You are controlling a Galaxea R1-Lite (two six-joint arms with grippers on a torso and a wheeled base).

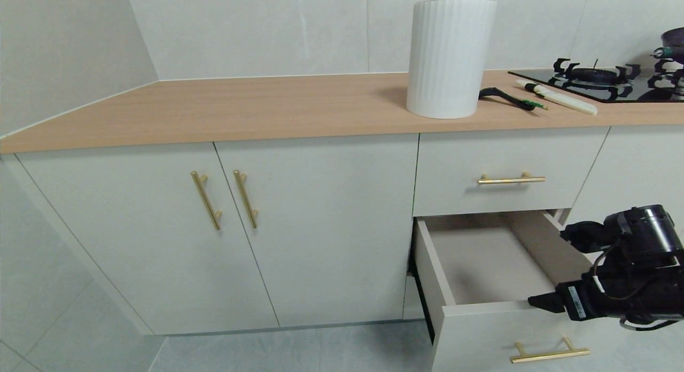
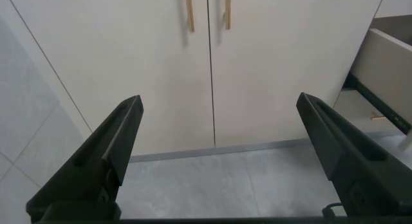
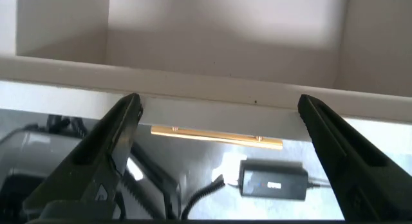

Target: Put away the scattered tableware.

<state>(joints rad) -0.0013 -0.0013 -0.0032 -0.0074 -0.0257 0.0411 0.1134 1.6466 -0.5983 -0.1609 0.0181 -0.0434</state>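
Two pieces of tableware lie on the wooden bench (image 1: 256, 107), close together but apart. One is a black-handled utensil (image 1: 507, 98) with a green tip. The other is a long cream utensil (image 1: 561, 98) with a dark band near one end. Both lie flat between one tall white ribbed canister (image 1: 449, 56) and one black gas hob (image 1: 598, 79).

Below them are three drawers. The upper drawer (image 1: 507, 163) is closed and the middle drawer (image 1: 434, 262) is pulled out. Each has one gold bar handle.

The right hand (image 3: 219, 159) sits at the top edge of the open drawer's front, fingers spread wide, with nothing in them.

The left hand (image 2: 219, 153) is low before two closed cabinet doors (image 1: 235, 222), each with one gold handle. Its fingers are likewise wide apart and hold nothing.
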